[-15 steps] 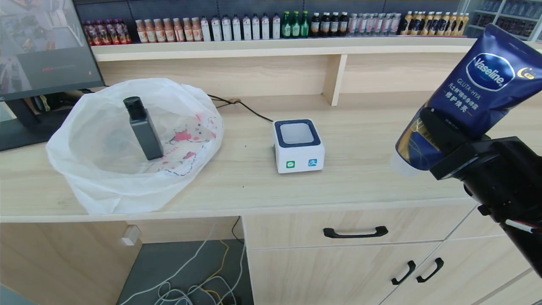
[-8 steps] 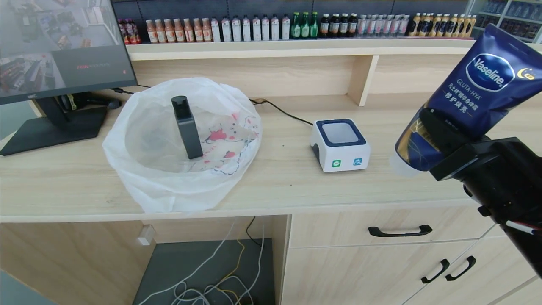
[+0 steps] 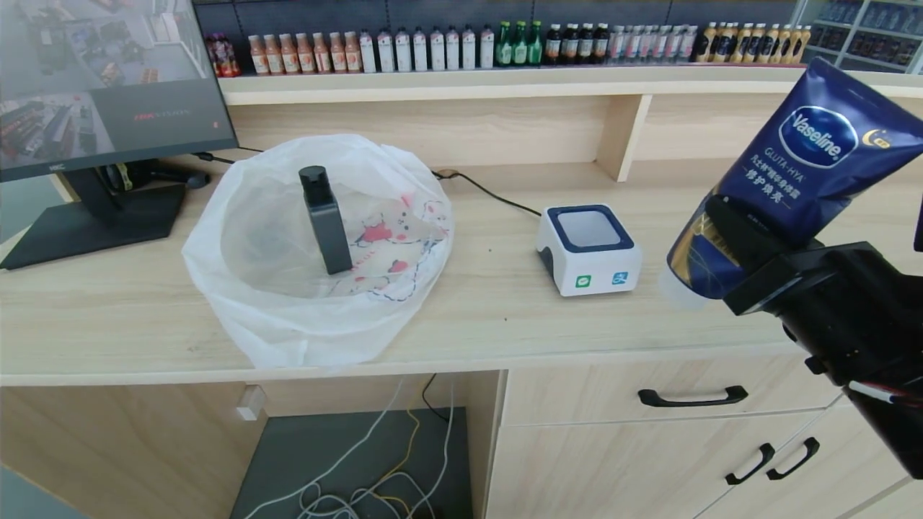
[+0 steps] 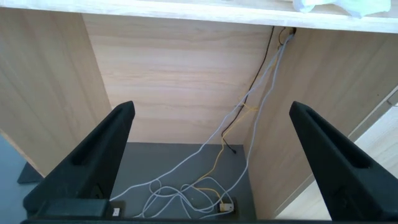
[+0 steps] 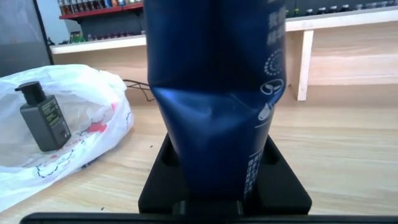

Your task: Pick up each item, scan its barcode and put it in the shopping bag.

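A dark blue lotion tube [image 3: 800,173] is held tilted, cap end down, above the counter's right end, with my right gripper [image 3: 750,249] shut around its lower part. The right wrist view shows the same tube [image 5: 217,93] standing up between the jaws of that gripper [image 5: 217,171]. The white barcode scanner [image 3: 588,249] sits on the counter just left of the tube. Further left, the open white shopping bag [image 3: 238,303] holds an upright dark grey bottle [image 3: 326,223]. My left gripper [image 4: 211,115] hangs open below the counter, holding nothing.
A monitor [image 3: 94,79] stands at the counter's back left. Drink bottles [image 3: 505,43] line the raised shelf behind. A black cable [image 3: 490,194] runs from the scanner to the back wall. Drawers with black handles [image 3: 692,396] are below, and loose cables [image 4: 205,180] lie on the floor.
The head camera has swung, so the whole scene shifted right. The tube in my right gripper has come slightly lower and nearer the scanner.
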`<state>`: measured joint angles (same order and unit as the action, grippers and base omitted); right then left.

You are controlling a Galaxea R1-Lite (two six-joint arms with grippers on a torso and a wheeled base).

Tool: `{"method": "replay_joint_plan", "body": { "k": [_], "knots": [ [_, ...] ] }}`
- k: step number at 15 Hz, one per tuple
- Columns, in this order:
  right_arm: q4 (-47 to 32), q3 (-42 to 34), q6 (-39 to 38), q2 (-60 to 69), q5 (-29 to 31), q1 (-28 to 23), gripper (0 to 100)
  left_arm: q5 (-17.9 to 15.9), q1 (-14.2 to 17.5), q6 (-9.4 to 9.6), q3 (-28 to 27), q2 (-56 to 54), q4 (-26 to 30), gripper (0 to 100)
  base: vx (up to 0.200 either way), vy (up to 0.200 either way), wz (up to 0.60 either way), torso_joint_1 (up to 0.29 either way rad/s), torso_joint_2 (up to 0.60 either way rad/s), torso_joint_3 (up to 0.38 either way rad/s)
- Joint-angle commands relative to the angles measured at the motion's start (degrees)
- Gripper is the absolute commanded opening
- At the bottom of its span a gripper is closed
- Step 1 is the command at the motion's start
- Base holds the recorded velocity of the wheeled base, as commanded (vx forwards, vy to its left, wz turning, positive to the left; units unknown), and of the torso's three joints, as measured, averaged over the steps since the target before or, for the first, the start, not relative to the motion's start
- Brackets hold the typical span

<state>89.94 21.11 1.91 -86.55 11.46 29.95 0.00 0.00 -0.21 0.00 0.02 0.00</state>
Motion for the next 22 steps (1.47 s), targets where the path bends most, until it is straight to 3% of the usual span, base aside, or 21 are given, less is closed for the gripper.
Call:
{"method": "replay_joint_plan", "body": {
  "k": [1, 3, 5, 8, 10, 14, 19, 22],
  "knots": [
    [0.1, 0.0, 0.0, -0.8, 0.0, 0.0, 0, 0.0, 0.0, -0.06, 0.0, 0.0, 0.0, 100, 0.000, 0.000, 0.00, 0.000, 0.00, 0.000],
    [0.1, 0.4, -0.2, -1.2, -0.5, 0.6, 0, 0.0, 0.0, -0.06, 0.0, 0.0, 0.0, 100, 0.000, 0.000, 0.00, 0.000, 0.00, 0.000],
    [0.1, 0.2, -5.5, -3.4, -0.6, 4.1, 0, 0.0, 0.0, -0.06, 0.0, 0.0, 0.0, 100, 0.000, 0.000, 0.00, 0.000, 0.00, 0.000],
    [0.1, 7.8, -10.3, -6.9, -0.7, 5.5, 0, 0.0, 0.0, -0.06, 0.0, 0.0, 0.0, 100, 0.000, 0.000, 0.00, 0.000, 0.00, 0.000],
    [-3.6, 16.9, -15.3, -9.9, -0.4, 5.6, 0, 0.0, 0.0, -0.06, 0.0, 0.0, 0.0, 100, 0.000, 0.000, 0.00, 0.000, 0.00, 0.000],
    [-9.3, 22.7, -31.0, -11.0, 4.4, 7.9, 0, 0.0, 0.0, -0.06, 0.0, 0.0, 0.0, 100, 0.000, 0.000, 0.00, 0.000, 0.00, 0.000],
    [-15.2, 29.4, -49.3, -15.2, 12.0, 5.4, 0, 0.1, 0.0, -0.06, 0.0, 0.0, 0.0, 100, 0.000, 0.000, 0.00, 0.000, 0.00, 0.000],
    [-16.0, 34.7, -54.8, -20.1, 13.5, 1.2, 0, 0.0, 0.0, -0.06, 0.0, 0.0, 0.0, 100, 0.000, 0.000, 0.00, 0.000, 0.00, 0.000]
  ]
}}
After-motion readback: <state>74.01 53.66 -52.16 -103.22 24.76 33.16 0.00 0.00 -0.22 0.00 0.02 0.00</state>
